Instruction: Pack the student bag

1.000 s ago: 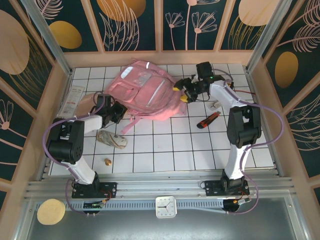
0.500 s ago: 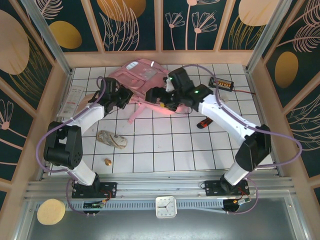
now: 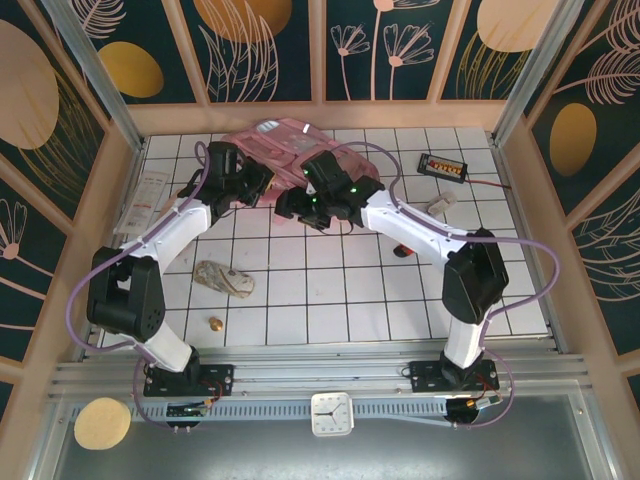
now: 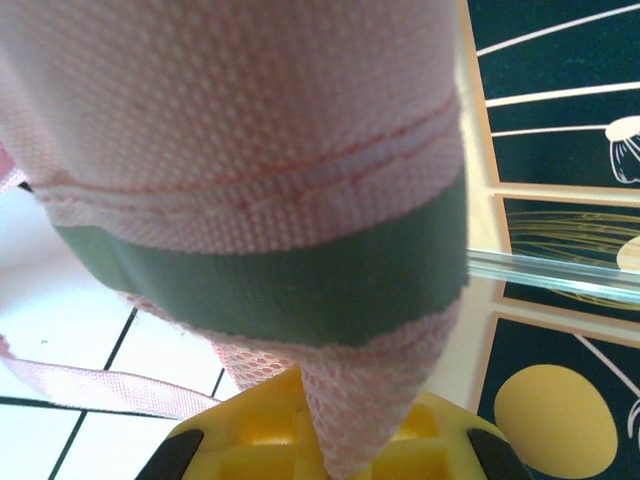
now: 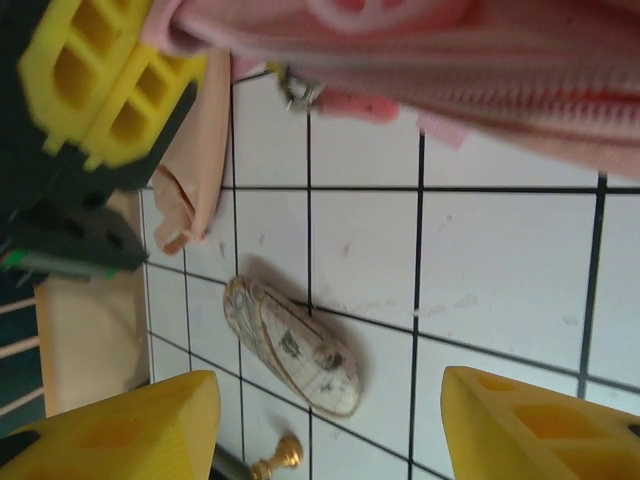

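1. Near left: the patterned pouch (image 3: 222, 280) and the small brass piece (image 3: 214, 323) lie where they lay a second ago. Nothing has been packed yet, by my reading.
2. Centre: the right gripper (image 3: 292, 207) has swung left from the bag's right edge to its near side. In its wrist view the right gripper (image 5: 330, 430) has its jaws apart with nothing between them, and the pouch (image 5: 295, 350) lies on the tiles below.
3. Just beyond, left: the left gripper (image 3: 255, 185) is clamped on the bag's fabric. Its wrist view shows pink mesh pinched in the left gripper (image 4: 325, 440).
4. Far centre: the student bag (image 3: 300, 140) has gone from lying spread on the tiles to being bunched toward the far wall, with its near edge raised.
5. Judgement: the raised edge is being presented so that the right arm can find the opening.
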{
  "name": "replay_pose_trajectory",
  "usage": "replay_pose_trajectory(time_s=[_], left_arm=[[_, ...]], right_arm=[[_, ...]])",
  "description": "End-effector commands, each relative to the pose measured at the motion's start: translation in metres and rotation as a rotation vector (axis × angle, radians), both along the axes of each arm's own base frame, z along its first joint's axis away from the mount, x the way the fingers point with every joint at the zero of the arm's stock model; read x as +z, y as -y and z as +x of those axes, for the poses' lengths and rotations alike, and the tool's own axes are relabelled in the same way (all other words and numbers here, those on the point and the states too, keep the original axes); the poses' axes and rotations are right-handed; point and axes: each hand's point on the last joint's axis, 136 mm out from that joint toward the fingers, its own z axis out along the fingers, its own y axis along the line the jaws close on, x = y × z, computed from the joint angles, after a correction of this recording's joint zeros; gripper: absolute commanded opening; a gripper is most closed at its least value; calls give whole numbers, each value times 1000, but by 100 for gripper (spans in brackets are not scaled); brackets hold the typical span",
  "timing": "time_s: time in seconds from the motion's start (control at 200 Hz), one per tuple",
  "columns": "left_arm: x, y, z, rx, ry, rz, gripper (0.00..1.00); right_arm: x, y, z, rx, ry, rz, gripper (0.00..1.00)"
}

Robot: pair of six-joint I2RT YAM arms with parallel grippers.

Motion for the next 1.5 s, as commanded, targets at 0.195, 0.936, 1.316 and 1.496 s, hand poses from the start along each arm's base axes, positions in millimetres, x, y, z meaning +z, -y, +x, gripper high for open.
replay_pose_trajectory(time_s=[0.195,0.936,1.316,1.496], left_arm=[[78,26,-12,-42,97,-205,0],[95,31,-17,-38,105,-278,0],[96,33,-17,-43,105,-283,0],[100,33,-15,-42,113,-285,0]], right_arm=[[-2,-3,38,-219,47,221,58],[61,3,63,-313,219,597,47],[54,4,59,-293,224,541,36],[45,7,59,-289,207,490,34]])
